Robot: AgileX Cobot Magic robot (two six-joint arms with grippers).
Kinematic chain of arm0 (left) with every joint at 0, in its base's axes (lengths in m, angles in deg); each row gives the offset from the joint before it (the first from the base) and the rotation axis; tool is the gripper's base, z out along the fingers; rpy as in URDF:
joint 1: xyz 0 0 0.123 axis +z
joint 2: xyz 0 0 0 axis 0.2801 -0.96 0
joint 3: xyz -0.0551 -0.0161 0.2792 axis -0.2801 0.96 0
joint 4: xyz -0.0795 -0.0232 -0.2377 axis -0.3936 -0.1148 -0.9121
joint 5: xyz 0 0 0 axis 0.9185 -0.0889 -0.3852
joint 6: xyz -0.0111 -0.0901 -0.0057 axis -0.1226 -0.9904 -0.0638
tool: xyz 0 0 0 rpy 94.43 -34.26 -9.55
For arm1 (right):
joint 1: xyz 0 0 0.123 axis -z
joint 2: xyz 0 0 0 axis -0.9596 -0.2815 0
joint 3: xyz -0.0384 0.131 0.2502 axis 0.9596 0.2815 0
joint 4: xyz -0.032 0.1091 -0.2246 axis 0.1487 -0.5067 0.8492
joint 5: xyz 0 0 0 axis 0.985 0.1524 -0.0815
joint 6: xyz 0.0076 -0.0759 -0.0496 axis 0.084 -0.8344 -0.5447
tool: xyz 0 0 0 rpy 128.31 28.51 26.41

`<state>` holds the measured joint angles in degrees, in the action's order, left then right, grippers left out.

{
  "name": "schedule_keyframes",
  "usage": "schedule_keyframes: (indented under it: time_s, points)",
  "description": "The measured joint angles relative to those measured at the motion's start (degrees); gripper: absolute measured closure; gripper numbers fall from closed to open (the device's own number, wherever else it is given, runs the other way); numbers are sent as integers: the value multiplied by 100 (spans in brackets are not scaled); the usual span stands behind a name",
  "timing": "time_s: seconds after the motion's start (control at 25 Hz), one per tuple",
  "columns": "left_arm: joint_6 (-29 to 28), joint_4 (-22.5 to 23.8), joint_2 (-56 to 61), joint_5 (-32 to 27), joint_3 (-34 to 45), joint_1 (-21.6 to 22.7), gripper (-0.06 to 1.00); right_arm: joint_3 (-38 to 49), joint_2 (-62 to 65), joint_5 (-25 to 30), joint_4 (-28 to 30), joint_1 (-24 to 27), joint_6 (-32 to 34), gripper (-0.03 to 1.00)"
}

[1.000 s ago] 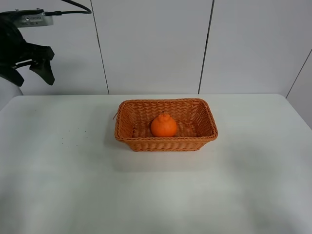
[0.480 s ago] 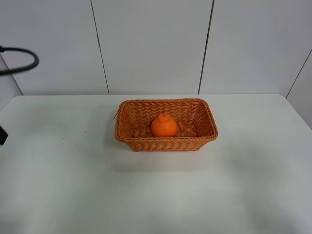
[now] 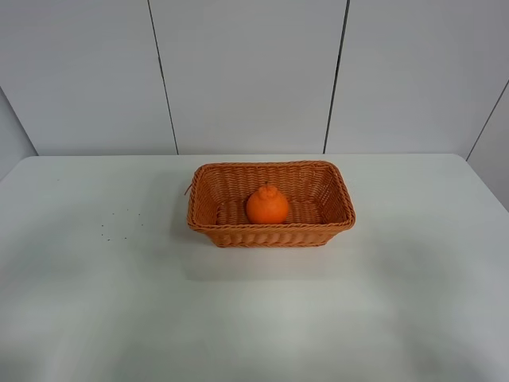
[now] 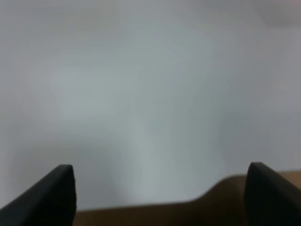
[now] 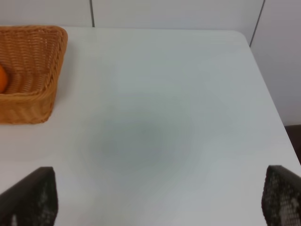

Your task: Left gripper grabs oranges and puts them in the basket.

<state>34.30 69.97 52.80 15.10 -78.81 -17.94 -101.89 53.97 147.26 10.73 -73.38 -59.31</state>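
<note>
The orange (image 3: 266, 205) sits upright inside the woven orange-brown basket (image 3: 270, 232) at the middle of the white table. Neither arm shows in the exterior high view. In the left wrist view my left gripper (image 4: 160, 195) is open and empty, its two black fingertips (image 4: 51, 193) wide apart over a blurred white surface, with neither the orange nor the basket in sight. In the right wrist view my right gripper (image 5: 155, 197) is open and empty over bare table, well to the right of the basket (image 5: 33, 99). A sliver of the orange (image 5: 2, 77) shows there.
A white panelled wall (image 3: 246, 72) stands behind the table (image 3: 254, 318). A few small dark specks (image 3: 119, 223) lie on the table left of the basket. The table's right edge (image 5: 265, 89) shows in the right wrist view. A brown strip (image 4: 188, 212) lies below the left gripper.
My left arm, seen at the upper left a second ago, has moved off the left side and out of the exterior view. The orange and the basket have not moved.
</note>
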Motion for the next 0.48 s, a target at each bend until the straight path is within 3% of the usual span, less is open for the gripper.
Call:
schedule_keyframes:
  time_s: [0.48]
  points:
    - [-17, -105, 1379, 142, 197, 0, 11, 0, 0, 0, 0, 0, 0, 27]
